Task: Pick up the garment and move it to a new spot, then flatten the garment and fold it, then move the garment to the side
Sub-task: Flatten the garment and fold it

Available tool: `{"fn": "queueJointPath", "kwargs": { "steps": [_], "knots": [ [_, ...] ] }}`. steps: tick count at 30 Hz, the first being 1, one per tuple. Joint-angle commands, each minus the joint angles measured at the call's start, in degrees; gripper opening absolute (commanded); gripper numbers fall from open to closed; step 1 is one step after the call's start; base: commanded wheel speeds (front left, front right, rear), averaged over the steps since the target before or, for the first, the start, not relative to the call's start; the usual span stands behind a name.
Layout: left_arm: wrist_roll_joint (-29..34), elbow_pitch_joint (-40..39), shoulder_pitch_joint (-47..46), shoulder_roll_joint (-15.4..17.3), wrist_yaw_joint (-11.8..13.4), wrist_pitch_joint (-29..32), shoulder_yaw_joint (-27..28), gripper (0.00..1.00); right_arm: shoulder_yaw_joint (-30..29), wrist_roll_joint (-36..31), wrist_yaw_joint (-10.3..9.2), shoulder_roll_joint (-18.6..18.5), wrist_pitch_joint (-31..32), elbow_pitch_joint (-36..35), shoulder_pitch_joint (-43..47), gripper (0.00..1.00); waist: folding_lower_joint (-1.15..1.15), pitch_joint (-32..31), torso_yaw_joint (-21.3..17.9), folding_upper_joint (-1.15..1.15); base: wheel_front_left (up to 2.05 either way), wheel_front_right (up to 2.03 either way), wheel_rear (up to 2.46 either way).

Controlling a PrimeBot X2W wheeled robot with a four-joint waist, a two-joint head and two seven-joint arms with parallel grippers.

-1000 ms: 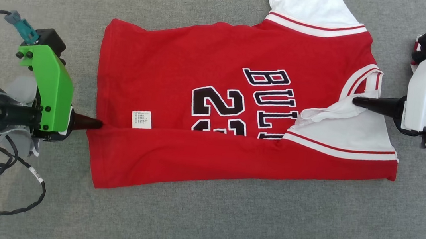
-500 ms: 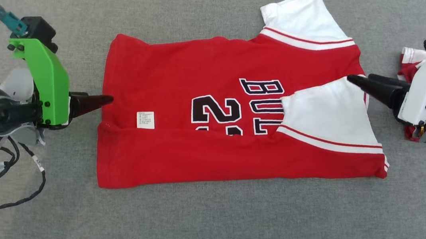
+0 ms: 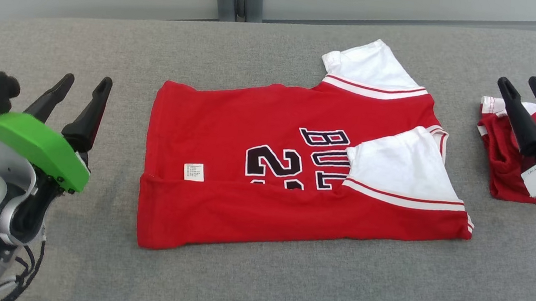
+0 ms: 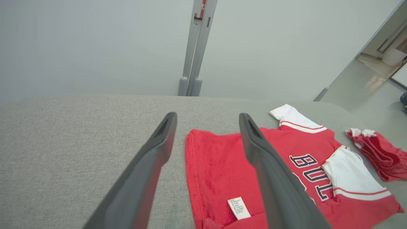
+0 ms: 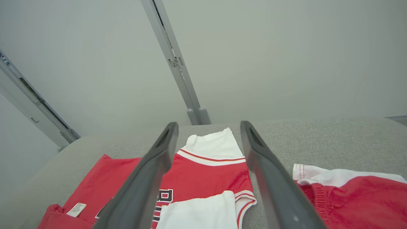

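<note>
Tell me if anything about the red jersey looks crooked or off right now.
The fold is uneven. On the jersey, the near flap is wide at the robot's left and narrows to the right, half hiding the number. One white sleeve is folded in over the lettering; the other sleeve sticks out at the far edge.

Before me the grey fabric-padded bench [image 3: 282,293] carries a red-and-white lettered jersey [image 3: 230,126] lying flat at its middle, near side folded over, and a crumpled red-and-white cloth [image 3: 499,161] by its right edge.

Matt red knit garment [image 3: 231,116], rough grey woven cushion [image 3: 282,293] (matt too), smooth green plastic bracket [image 3: 31,144].
</note>
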Motion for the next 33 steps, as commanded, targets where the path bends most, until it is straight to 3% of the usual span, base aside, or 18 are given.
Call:
{"fn": "queueJointPath", "kwargs": {
  "steps": [1,5,8,13,20,23,27,33],
  "knots": [
    [-0.3,-1.4,3.1,-0.7,1.3,-3.8,1.4,1.0,-2.3,-1.4,0.0,1.2,-0.7,0.2,2.5,1.0,0.0,-1.2,0.6,0.0,0.0,0.0,0.0],
    [3.0,-5.1,8.6,-1.0,5.6,-11.7,3.2,1.0,-11.5,-9.8,0.0,4.9,-1.0,0.1,9.1,1.0,0.0,-1.8,0.6,0.0,0.0,0.0,0.0],
    [6.4,-7.0,12.2,-2.2,8.3,-13.6,4.9,1.0,-18.7,-17.2,0.0,9.4,-1.0,-0.7,15.3,1.0,0.0,-2.1,0.7,0.0,0.0,0.0,0.0],
    [15.0,-9.1,19.2,-7.9,9.8,-14.0,12.6,1.0,-28.4,-26.1,0.0,17.0,-1.0,-2.7,24.7,1.0,0.0,-2.8,0.7,0.0,0.0,0.0,0.0],
    [26.9,-8.7,29.7,-17.1,5.9,-14.0,22.9,1.0,-33.9,-32.4,0.0,22.7,-1.0,-4.5,32.4,1.0,0.0,-3.7,0.6,0.0,0.0,0.0,0.0],
    [29.2,-7.4,31.8,-18.8,3.7,-14.0,24.3,1.0,-34.4,-33.5,0.0,23.7,-1.0,-4.3,34.0,1.0,0.0,-3.6,0.7,0.0,0.0,0.0,0.0],
    [30.1,-4.1,31.8,-19.7,0.7,-13.2,22.8,1.0,-33.9,-34.4,0.0,23.6,2.1,-2.3,33.8,1.0,0.0,-3.1,0.8,0.0,0.0,0.0,0.0],
    [27.8,0.8,28.3,-20.4,-1.6,-2.5,17.9,1.0,-33.0,-35.0,0.0,23.1,10.1,3.6,30.5,1.0,0.0,-1.6,1.1,0.0,0.0,0.0,0.0]
  ]
}}
